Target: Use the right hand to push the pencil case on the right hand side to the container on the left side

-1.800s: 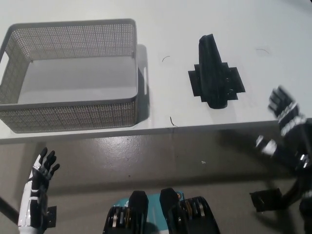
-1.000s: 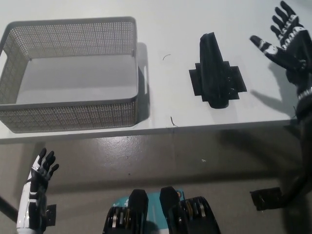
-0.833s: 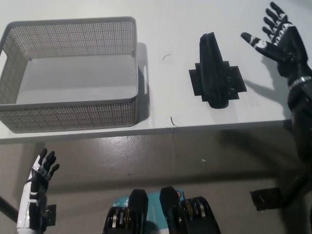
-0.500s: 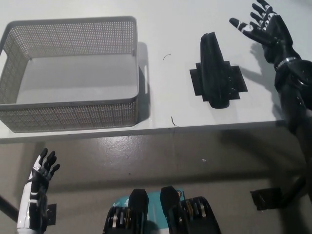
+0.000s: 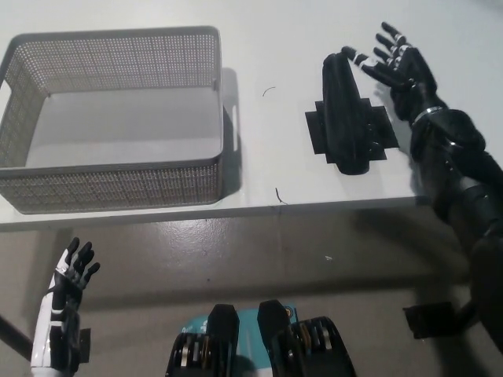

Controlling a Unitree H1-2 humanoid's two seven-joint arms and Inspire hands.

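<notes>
One right hand (image 5: pixel 399 69), fingers spread, beside the unlabelled black pencil case (image 5: pixel 346 114); left hand (image 5: pixel 64 297) spread.

Matt black cloth pencil case (image 5: pixel 346 118); grey perforated plastic container (image 5: pixel 118 118); smooth white table (image 5: pixel 314 31).

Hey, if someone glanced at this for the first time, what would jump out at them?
Probably the black right hand, fingers spread, at the right side of the black pencil case on the white table. Next, the big empty grey mesh container at the table's left. The white left hand rests open below the table edge.
</notes>
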